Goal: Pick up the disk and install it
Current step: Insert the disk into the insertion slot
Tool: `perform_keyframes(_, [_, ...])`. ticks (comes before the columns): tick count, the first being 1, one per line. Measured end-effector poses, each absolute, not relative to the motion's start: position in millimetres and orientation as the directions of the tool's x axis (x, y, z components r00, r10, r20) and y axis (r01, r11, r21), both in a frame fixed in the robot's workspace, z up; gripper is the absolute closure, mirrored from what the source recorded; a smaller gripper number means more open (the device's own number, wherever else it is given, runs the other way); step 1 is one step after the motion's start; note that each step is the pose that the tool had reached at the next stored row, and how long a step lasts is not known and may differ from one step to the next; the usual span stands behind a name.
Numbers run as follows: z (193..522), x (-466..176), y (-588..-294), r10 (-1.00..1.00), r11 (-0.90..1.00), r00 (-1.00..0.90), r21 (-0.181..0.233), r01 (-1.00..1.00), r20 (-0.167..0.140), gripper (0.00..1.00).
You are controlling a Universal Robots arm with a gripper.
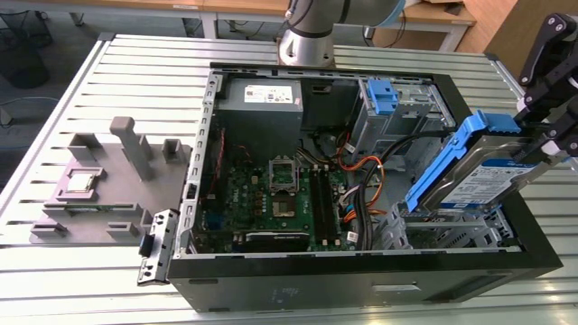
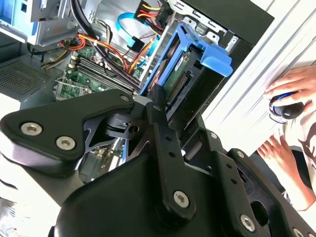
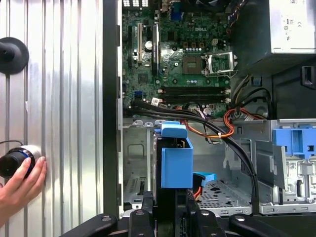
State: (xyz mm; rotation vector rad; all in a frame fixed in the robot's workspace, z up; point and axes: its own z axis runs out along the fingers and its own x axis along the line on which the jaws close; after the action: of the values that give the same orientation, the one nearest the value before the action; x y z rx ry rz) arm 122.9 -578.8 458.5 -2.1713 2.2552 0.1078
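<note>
Your disk (image 1: pixel 478 177) is off the table and in the air. It is tilted steeply with its tabbed end uppermost, over the metal drive cage (image 1: pixel 447 233) in the corner of the open computer case (image 1: pixel 361 274) at the exterior view's right. Its lower end sits at the cage's mouth. From this angle I can't tell whether it already touches the rails or hangs just clear of them.

The tilt looks deliberate: angled like this, the low end can find the slot while the body clears the case wall. The gripper (image 1: pixel 535 145) is clamped on the disk's upper end. In the second wrist view its fingers (image 2: pixel 159 116) close on either side of the blue carrier (image 2: pixel 182 54) just below the tab, so the lower, leading end stays free to enter the cage.

In the first wrist view the carrier (image 3: pixel 177 160) stands end-on over the cage (image 3: pixel 138 168). A bundle of black and orange cables (image 3: pixel 197 121) crosses just beside that opening, so mind it. The upright blue bracket (image 1: pixel 383 95) is on a separate bay, well apart.

A hand (image 3: pixel 19 183) rests on the slatted table (image 3: pixel 59 98) outside the case.
</note>
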Motion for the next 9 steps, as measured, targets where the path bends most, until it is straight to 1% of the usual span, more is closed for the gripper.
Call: perform_keyframes(9, [455.2,122.8,-579.1,-0.998,0.03,-0.033,0.043,-0.999,-0.055,0.65])
